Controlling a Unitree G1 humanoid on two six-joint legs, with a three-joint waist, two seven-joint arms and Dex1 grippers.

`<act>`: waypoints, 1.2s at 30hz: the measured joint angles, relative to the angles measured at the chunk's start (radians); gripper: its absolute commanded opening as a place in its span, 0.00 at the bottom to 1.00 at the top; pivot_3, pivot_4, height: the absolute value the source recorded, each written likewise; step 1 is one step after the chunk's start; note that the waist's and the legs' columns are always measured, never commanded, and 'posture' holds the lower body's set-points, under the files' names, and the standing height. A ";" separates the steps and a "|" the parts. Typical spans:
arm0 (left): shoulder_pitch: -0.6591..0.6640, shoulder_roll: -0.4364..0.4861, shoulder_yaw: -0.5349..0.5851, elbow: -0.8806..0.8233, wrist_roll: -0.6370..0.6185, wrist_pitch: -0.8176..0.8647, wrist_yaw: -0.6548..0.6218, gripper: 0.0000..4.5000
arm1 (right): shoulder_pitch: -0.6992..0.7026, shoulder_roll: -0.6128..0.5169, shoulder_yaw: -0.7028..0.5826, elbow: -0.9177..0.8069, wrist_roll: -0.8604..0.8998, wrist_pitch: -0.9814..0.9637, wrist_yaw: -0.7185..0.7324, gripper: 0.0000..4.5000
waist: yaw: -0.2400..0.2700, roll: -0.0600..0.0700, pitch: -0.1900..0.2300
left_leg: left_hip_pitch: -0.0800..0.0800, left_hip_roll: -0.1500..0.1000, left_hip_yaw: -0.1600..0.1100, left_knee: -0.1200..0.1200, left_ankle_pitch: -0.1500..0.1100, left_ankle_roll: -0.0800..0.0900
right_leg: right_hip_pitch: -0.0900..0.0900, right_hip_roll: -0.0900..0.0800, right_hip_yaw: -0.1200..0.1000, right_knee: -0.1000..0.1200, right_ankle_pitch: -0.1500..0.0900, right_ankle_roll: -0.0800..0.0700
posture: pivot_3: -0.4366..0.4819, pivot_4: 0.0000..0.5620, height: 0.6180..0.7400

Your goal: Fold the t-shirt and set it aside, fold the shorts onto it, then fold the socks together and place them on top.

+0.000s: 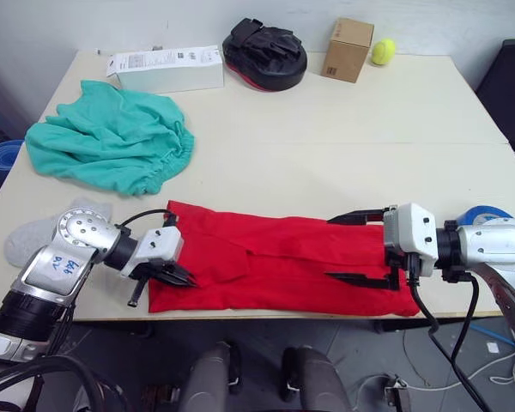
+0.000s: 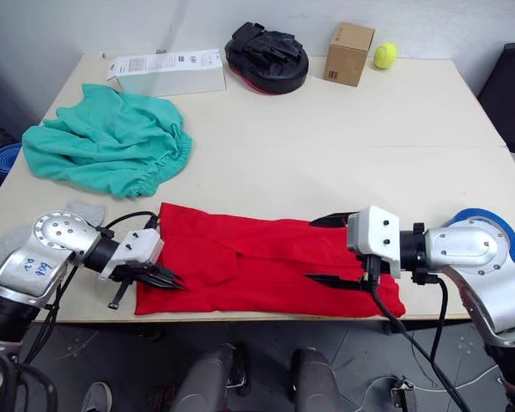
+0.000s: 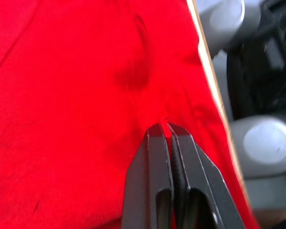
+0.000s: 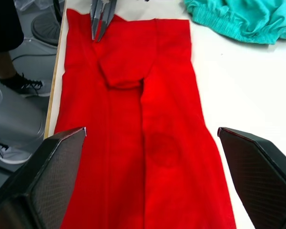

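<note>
- Red t-shirt (image 1: 283,266), a long folded strip on the tabletop (image 1: 326,137): soft, limp, light.
- Left pincer (image 1: 176,276) clamped on its near-left corner; right pincer (image 1: 360,249) spread wide over the other end, best pinched at the corners.

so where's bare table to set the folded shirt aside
Widest bare patch: mid-table, between the t-shirt and the back-row clutter, right of the shorts. The right side of the table is open too. Crowded: back edge, with white box, black pad, cardboard box, ball.
</note>
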 measured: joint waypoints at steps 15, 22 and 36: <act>0.015 0.040 0.051 0.047 -0.078 0.084 -0.041 0.28 | 0.025 0.006 0.014 0.063 -0.050 -0.018 0.024 1.00 | -0.005 0.000 0.000 | 0.000 0.000 0.000 0.000 0.002 0.005 | 0.000 0.001 -0.002 0.002 0.000 0.000 | 0.48 0.27 1.00; -0.021 0.141 0.158 -0.004 -0.289 0.377 -0.055 0.69 | 0.007 0.029 -0.020 0.081 -0.016 0.086 -0.045 0.96 | -0.002 0.000 0.000 | 0.000 0.001 -0.001 0.000 0.002 0.005 | 0.000 0.000 -0.001 0.003 0.000 0.000 | 0.48 0.27 1.00; -0.133 -0.195 0.038 0.133 -0.070 0.250 0.315 0.00 | -0.068 0.255 0.153 0.166 -0.154 0.197 -0.298 0.00 | -0.018 0.001 0.000 | 0.000 0.001 0.002 0.001 0.003 0.005 | -0.001 0.003 -0.001 0.003 0.001 0.002 | 0.48 0.27 1.00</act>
